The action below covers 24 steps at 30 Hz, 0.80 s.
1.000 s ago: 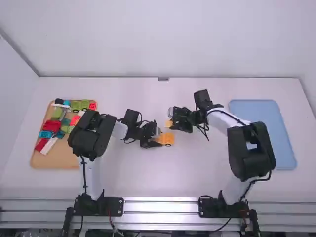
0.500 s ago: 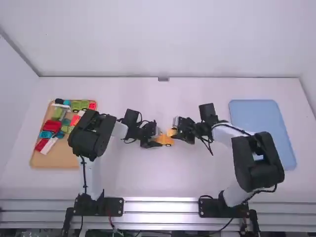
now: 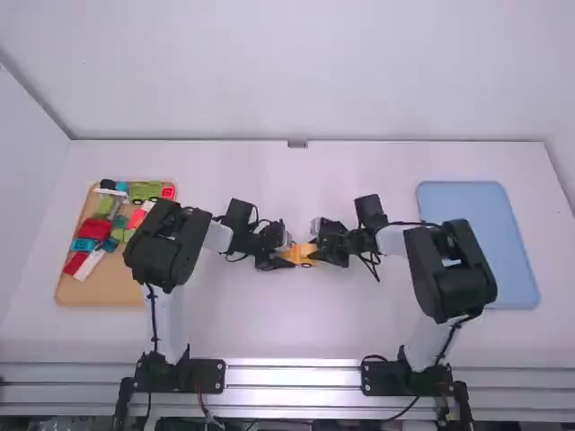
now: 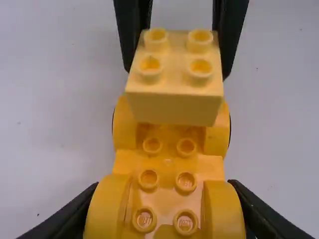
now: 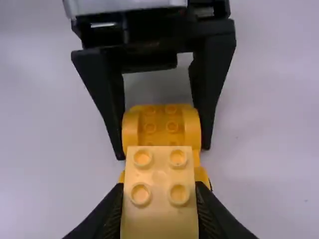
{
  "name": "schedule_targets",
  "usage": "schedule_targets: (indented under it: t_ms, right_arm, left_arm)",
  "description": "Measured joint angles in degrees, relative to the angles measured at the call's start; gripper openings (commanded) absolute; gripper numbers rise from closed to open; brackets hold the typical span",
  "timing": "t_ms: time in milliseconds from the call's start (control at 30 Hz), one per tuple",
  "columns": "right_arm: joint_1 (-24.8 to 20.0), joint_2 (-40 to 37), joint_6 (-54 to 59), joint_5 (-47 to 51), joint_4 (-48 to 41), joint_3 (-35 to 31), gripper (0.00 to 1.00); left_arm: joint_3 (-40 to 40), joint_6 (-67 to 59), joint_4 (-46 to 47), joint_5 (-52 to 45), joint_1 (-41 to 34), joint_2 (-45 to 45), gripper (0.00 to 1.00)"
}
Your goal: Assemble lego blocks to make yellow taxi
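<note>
In the high view my left gripper [image 3: 280, 259] and my right gripper [image 3: 327, 246] face each other at mid-table. The left one, seen in the left wrist view as left gripper [image 4: 164, 209], is shut on the orange-yellow car base [image 4: 167, 164], whose studs face up. My right gripper [image 5: 159, 204] is shut on a pale yellow block [image 5: 159, 172] with four studs on top. That block sits over the far end of the car base [image 5: 160, 122]; whether they touch, I cannot tell.
A wooden tray [image 3: 94, 292] with green, red, blue and white blocks lies at the left. On the right is a blue tray [image 3: 476, 242], partly behind the right arm.
The right arm has brought the pale block toward the camera and left, over the car base's right end. The left gripper has stayed put.
</note>
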State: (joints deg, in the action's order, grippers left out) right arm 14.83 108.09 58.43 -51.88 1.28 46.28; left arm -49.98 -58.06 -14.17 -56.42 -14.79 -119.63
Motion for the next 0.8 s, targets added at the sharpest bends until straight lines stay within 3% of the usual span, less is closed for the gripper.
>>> schedule_targets:
  t_ms: [700,733,800]
  right_arm:
    - [1.77,0.0,-1.09,5.18,0.09,0.2,0.0]
    - [1.77,-0.02,-1.05,5.2,0.07,0.22,0.06]
    - [1.77,0.0,-1.07,5.2,0.07,0.22,0.3]
  left_arm:
    - [-0.02,-0.09,0.63,-0.13,0.0,0.0,0.49]
    - [-0.02,-0.07,0.66,-0.13,0.0,0.0,0.49]
    - [-0.02,-0.09,0.66,-0.11,0.0,0.0,0.5]
